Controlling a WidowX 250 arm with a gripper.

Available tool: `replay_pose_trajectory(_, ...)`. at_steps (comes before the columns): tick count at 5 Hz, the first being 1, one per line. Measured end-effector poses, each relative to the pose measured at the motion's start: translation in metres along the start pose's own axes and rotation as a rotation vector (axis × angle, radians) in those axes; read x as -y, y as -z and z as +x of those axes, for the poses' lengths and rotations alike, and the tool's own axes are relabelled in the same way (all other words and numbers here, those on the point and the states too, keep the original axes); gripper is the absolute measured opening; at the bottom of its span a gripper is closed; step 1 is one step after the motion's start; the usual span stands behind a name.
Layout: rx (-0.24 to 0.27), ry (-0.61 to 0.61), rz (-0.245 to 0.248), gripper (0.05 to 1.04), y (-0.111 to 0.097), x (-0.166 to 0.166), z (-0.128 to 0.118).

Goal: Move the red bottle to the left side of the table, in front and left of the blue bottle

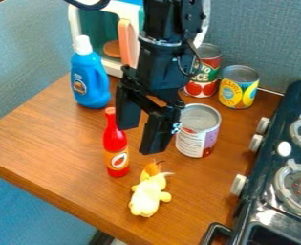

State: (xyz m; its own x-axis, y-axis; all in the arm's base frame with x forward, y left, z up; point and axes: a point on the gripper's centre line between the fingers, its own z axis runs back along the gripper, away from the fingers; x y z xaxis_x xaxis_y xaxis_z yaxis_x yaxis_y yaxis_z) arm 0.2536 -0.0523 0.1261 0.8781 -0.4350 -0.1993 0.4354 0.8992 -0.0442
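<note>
- The black gripper hangs above the middle of the wooden table, its two fingers spread apart and nothing held between them.
- The red bottle stands upright just beside one finger in the view. Being slim and tall, it could tip easily if that finger grazed its neck, or if a grip caught it off centre.
- The large can stands upright on the other side, partly behind the other finger. Whether they touch I cannot tell; a sideways bump low down could shove it along the wood, and its round wall could let a narrow grip slip.
- The pale yellow plush toy lies on the table in front of the red bottle. It looks soft, so a light pinch might only squash it, while a toppled bottle could knock it toward the table's front edge.
- The blue bottle stands upright behind the red bottle, near the toy microwave; a wide swing of the arm could catch its white cap.
- The tomato can and the yellow can stand close together behind the large can, so pushing that one backward could jostle them.
- The stove is along the right of the view, where its protruding knobs could snag a stray finger.
</note>
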Motion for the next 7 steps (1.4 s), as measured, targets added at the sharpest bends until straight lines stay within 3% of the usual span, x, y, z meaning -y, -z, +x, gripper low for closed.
replay_pose_trajectory(1, -0.023, 0.001, -0.008, 1.001, 0.006, 0.000, -0.001)
replay_pose_trajectory(2, 0.056, 0.070, -0.022, 1.001, -0.010, 0.007, -0.003)
replay_pose_trajectory(3, 0.115, 0.089, -0.005, 1.001, -0.028, 0.009, -0.012)
replay_pose_trajectory(5, 0.136, -0.049, 0.018, 1.001, -0.027, -0.035, -0.024)
replay_pose_trajectory(7, 0.119, -0.131, 0.036, 1.001, -0.020, -0.055, -0.019)
